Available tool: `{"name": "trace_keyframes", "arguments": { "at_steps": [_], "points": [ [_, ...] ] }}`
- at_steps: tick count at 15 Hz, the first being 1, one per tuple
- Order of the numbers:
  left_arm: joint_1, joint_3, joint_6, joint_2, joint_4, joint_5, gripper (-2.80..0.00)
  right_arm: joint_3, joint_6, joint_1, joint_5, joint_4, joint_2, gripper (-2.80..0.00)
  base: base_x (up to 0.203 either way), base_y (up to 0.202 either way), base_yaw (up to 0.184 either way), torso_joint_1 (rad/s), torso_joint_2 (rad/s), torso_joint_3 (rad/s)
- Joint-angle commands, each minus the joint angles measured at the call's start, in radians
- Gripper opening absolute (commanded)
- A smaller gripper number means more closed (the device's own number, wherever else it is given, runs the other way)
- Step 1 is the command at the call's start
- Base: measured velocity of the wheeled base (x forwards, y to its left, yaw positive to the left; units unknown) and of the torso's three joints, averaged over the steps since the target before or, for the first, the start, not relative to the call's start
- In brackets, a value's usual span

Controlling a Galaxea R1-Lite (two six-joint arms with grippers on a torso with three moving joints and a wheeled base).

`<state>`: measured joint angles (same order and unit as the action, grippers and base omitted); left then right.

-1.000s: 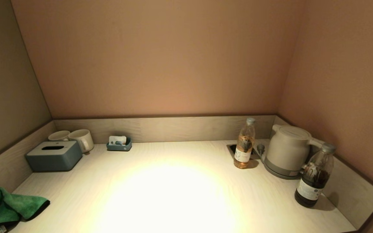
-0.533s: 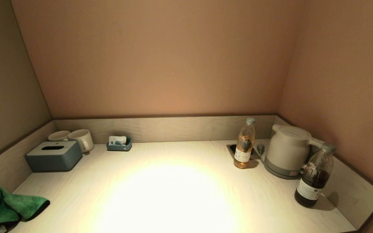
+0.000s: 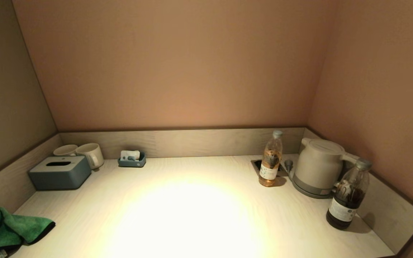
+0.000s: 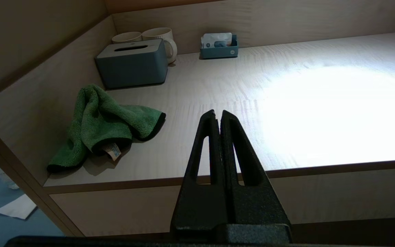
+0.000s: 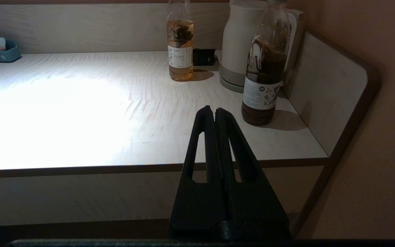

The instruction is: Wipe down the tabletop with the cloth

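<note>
No change across the last second: wiping not yet begun. Cloth (image 3: 7,229) crumpled at the counter's (image 3: 199,215) front-left corner, untouched. Left gripper (image 4: 218,115) off the front edge near the cloth, fingers pressed together, empty. Right gripper (image 5: 212,111) off the front edge toward the right corner, likewise closed. Pale drink in far bottle (image 3: 271,161), dark liquid in near bottle (image 3: 348,197); packets in tray (image 3: 132,160); mugs' (image 3: 84,153) contents hidden.

Pale wood-grain tabletop (image 3: 199,215), matt finish

Green cloth (image 3: 7,229) beside the smooth plastic tissue box (image 3: 59,173) looks fuzzy, like terry.
</note>
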<state>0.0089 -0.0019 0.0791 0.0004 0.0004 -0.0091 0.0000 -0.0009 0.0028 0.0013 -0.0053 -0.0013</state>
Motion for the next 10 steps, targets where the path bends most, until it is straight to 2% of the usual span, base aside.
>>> {"name": "trace_keyframes", "arguments": {
  "at_steps": [1,10],
  "points": [
    [0.000,0.001,0.001,0.000,0.000,0.000,-2.80,0.000,-0.001,0.000,0.000,-0.001,0.001,-2.80,0.000,0.000,0.000,0.000,0.00,0.000],
    [0.000,0.000,0.001,0.000,0.000,0.000,-2.80,0.000,-0.001,0.000,0.000,-0.001,0.001,-2.80,0.000,0.000,0.000,0.000,0.00,0.000]
  ]
}}
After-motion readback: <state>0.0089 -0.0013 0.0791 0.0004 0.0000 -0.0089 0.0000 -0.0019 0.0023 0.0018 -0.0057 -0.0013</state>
